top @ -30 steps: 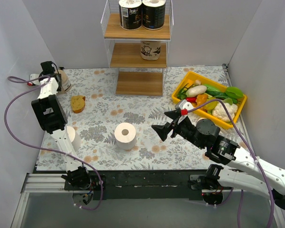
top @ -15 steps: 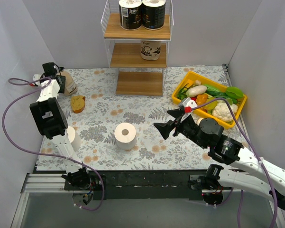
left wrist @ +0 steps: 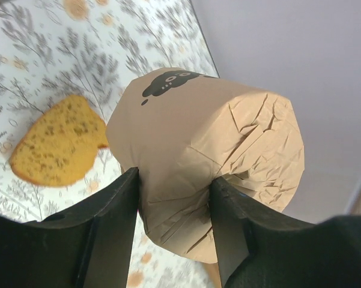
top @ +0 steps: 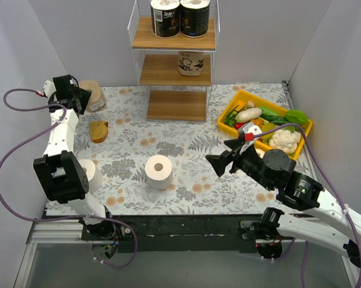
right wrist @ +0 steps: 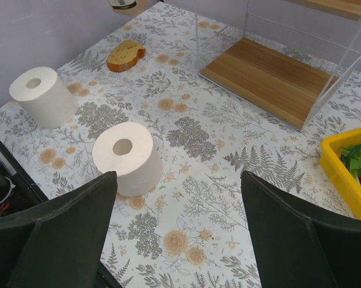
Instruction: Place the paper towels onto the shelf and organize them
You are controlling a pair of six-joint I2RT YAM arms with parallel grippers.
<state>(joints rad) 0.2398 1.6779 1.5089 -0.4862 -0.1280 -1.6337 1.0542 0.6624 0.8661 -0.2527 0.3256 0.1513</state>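
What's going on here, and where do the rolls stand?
The left end effector is shut on a tan-wrapped roll at the far left of the table, near the bread slice. The right end effector hangs open and empty right of the middle white roll; another white roll stands at the near left. On the shelf, two black-wrapped rolls sit on the top tier and one tan roll on the middle; the bottom tier is bare.

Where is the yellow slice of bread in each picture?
Top external: the bread slice is at the left of the picture, just below the tan roll.
Left wrist: the bread slice is at the lower left, left of that roll.
Right wrist: the bread slice is near the top, left of middle.
Shared landmark: the flowery tablecloth lies under it in every view.
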